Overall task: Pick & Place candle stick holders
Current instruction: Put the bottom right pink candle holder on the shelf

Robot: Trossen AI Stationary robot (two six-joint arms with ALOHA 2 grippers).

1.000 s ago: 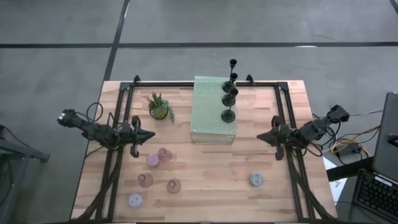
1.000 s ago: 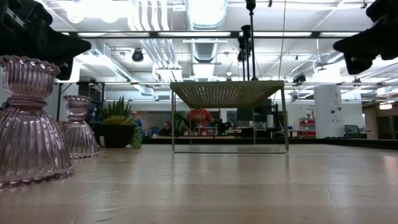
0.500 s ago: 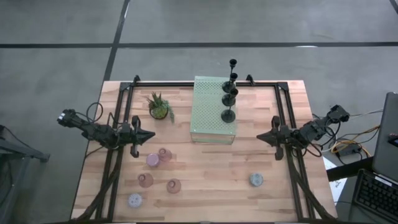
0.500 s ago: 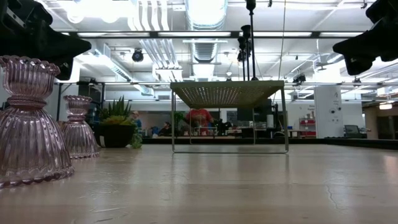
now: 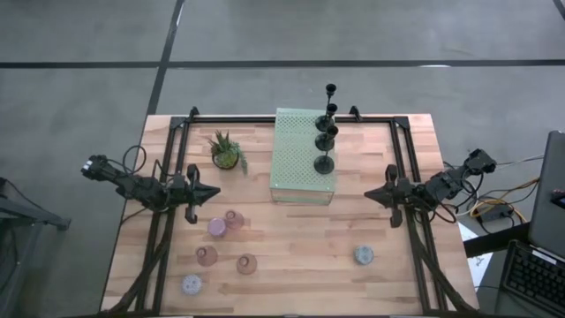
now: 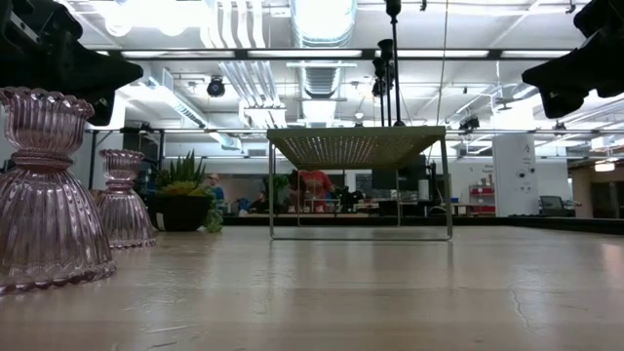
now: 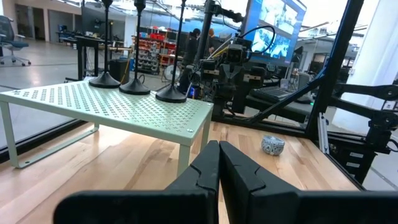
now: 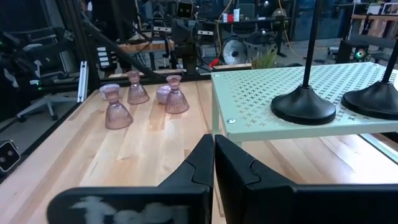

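Both grippers point(image 5: 214, 193) point(image 5: 369, 195) closed, table-edge sides

I'm running this from a robotics lab or open workshop floor. My wooden bench point(image 5: 291, 238) sits on bare grey concrete point(image 5: 88, 53) with dark lines across it. Overhead in the low view run exposed ducts point(image 6: 322, 19) and strip lights point(image 6: 234, 39). Ahead of the left gripper point(image 7: 217, 163) stand a big blue-lit monitor point(image 7: 273, 31) and stocked shelving point(image 7: 152, 59); beyond the right gripper point(image 8: 213, 163) are equipment-laden desks point(image 8: 261, 22) and a fan point(image 8: 235, 48). A keyboard point(image 5: 530, 278) and cables point(image 5: 485, 212) lie beside my bench.
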